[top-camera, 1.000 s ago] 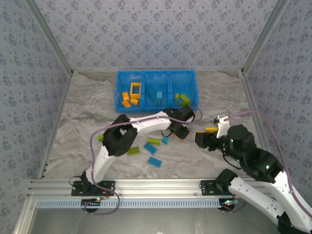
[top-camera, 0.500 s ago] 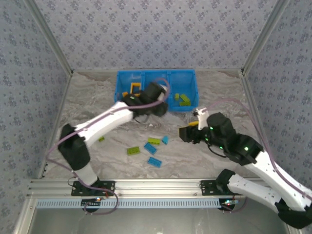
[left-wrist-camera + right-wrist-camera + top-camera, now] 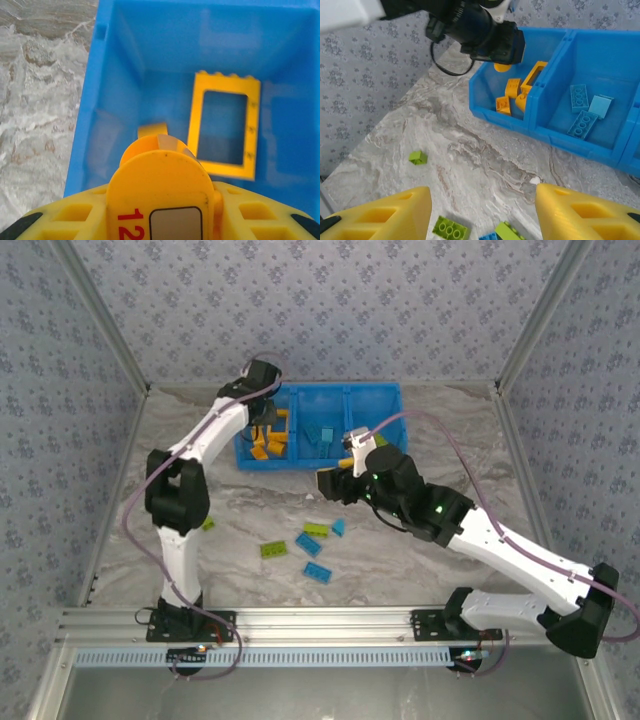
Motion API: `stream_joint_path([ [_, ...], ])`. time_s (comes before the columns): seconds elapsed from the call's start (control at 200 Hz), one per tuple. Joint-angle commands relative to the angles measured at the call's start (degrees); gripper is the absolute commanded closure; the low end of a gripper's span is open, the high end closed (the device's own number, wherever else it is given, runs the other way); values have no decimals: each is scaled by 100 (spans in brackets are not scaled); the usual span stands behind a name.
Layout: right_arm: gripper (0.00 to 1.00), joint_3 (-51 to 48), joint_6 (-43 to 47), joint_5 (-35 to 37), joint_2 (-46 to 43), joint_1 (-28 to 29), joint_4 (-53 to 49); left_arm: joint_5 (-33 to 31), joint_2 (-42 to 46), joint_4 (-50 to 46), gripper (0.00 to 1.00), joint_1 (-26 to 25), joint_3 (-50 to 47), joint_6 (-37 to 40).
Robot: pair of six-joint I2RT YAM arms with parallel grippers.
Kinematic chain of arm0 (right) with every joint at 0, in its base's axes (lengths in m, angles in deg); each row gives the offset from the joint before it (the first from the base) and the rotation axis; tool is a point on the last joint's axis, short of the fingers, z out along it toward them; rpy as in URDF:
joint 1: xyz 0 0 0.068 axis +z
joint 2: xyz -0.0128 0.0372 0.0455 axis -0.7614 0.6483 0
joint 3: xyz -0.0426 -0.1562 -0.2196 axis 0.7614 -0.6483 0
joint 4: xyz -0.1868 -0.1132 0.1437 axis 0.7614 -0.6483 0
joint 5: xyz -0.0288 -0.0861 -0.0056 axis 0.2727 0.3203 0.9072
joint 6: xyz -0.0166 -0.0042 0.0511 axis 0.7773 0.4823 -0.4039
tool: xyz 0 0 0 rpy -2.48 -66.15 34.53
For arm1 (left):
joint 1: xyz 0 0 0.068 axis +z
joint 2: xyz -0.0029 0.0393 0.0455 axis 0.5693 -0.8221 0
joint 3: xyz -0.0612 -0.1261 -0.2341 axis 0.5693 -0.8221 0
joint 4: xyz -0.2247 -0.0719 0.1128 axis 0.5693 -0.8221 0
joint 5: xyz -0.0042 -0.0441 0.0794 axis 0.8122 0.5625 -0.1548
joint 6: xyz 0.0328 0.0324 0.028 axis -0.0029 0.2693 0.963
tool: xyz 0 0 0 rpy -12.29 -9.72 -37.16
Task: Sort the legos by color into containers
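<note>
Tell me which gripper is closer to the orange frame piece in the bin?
Left. The left gripper hangs close over the orange frame, gripping another orange piece; the right gripper hovers over the table, short of the bin.

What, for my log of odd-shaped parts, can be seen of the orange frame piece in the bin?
The orange frame piece is an open rectangle of glossy plastic: four thin bars around an empty window, small studs along one short bar. It sits in the leftmost compartment of the blue bin, whose floor shows through the window. From the right wrist it looks propped aslant against the divider wall, beside loose orange bricks; whether they touch cannot be told.
</note>
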Motion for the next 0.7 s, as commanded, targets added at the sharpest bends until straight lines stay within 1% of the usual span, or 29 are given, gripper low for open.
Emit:
stream_joint_path([
  [0.0, 40, 122, -174, 162, 44, 24, 137, -442, -412, -405, 64, -30, 903, 82],
  [0.085, 40, 66, -240, 137, 72, -2, 178, -557, -809, -557, 64, -30, 1381, 69],
  [0.21, 40, 68, -290, 102, 178, -41, 329, -680, -1230, -631, 65, -5, 1659, 28],
  [0.365, 40, 89, -346, 193, 220, -155, 731, -611, -1550, -786, 65, 31, 1877, -46],
  [0.44, 40, 124, -360, 130, 262, -236, 858, -460, -1627, -737, 63, 36, 1886, -35],
  [0.695, 40, 149, -447, -43, 356, -292, 867, -397, -2090, -1036, 58, 49, 2423, 35],
])
